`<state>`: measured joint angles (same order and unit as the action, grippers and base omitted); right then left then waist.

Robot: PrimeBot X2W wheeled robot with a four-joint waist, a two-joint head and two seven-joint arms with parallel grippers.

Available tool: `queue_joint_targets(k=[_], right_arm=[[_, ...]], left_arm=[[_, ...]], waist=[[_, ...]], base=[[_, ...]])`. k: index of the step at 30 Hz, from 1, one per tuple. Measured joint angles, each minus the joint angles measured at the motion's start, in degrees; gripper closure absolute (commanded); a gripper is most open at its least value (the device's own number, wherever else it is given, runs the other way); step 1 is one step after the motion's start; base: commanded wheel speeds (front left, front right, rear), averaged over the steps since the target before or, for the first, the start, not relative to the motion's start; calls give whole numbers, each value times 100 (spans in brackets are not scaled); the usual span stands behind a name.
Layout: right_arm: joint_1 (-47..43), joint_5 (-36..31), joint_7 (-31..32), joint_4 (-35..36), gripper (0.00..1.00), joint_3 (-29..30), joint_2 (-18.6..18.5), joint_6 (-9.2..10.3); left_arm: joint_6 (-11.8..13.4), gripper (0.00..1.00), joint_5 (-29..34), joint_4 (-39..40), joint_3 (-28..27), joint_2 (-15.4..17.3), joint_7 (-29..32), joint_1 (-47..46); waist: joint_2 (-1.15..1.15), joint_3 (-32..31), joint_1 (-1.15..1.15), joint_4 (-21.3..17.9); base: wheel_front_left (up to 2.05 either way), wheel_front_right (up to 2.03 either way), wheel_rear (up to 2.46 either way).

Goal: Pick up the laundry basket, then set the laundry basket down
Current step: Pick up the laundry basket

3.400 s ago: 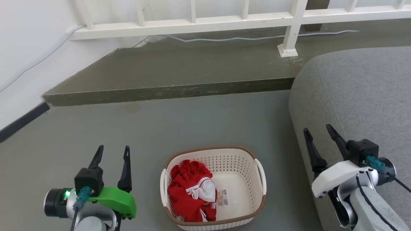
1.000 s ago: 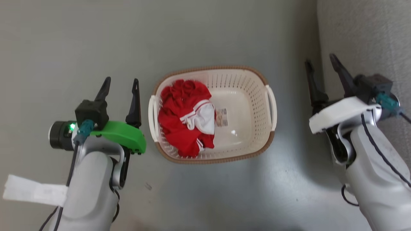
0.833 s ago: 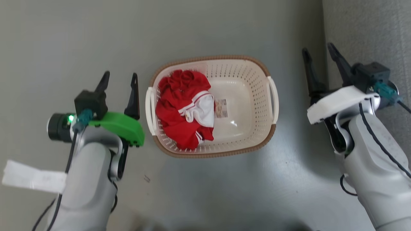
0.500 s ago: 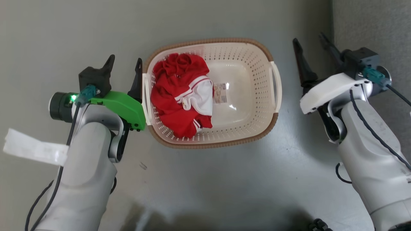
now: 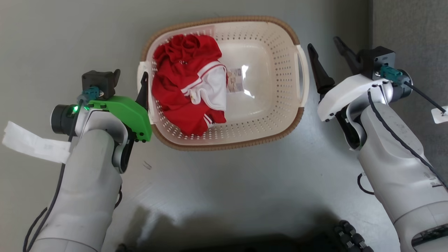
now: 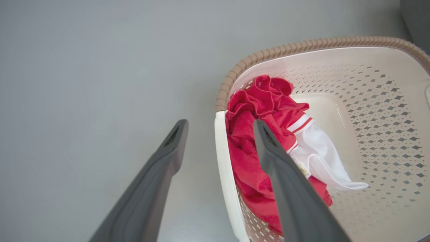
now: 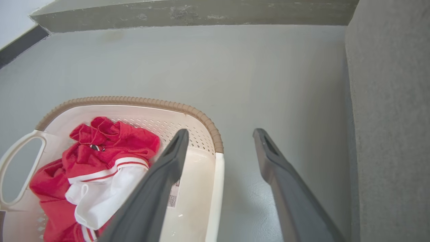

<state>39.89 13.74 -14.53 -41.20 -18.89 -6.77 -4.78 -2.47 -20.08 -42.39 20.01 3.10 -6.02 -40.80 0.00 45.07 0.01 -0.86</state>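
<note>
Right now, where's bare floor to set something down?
Free: floor between left arm and right arm, on the laundry basket's near side; also floor left of the basket, beyond the left arm. Crowded: strip between basket and grey sofa, where the right jaws are.

The floor (image 5: pixel 227 182) was smooth grey, catching glare. A grey sofa (image 7: pixel 389 101) stood on the right; a darker step (image 7: pixel 188 13) ran beyond, by a white wall (image 7: pixel 13 18).
</note>
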Motion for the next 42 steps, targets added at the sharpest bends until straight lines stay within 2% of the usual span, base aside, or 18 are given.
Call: queue_joint_targets(k=[13,26,27,28,29,32,42], right_arm=[[243,98,-5,-658,0,-52,162,-71],[624,288,-5,-1015,0,-48,243,-124],[654,288,-5,-1058,0,-71,243,-126],[670,288,-5,-1117,0,-99,244,-127],[672,290,-5,-1177,100,-123,246,-143],[680,297,-7,-1384,100,-237,348,-229],[842,411,-14,-1612,100,-245,376,-276]], left_arm=[[-249,0,-166,-832,-38,-11,93,-375],[-322,0,-282,-1339,-36,-48,131,-982],[-339,54,-307,-1397,-38,-53,137,-1018],[-344,100,-318,-1443,-42,-57,136,-1034],[-379,100,-358,-1477,-41,-70,148,-1040],[-431,100,-403,-1600,-5,-215,170,-1141],[-460,100,-505,-1842,16,-240,132,-1281]], waist=[[0,509,0,-153],[0,860,-1,-122],[0,877,-1,-113],[0,888,-1,-104],[0,896,-1,-97],[0,918,-1,-79],[0,921,-1,-73]], base=[[0,0,0],[0,0,0],[0,0,0],[0,0,0],[0,0,0],[0,0,0],[0,0,0]])
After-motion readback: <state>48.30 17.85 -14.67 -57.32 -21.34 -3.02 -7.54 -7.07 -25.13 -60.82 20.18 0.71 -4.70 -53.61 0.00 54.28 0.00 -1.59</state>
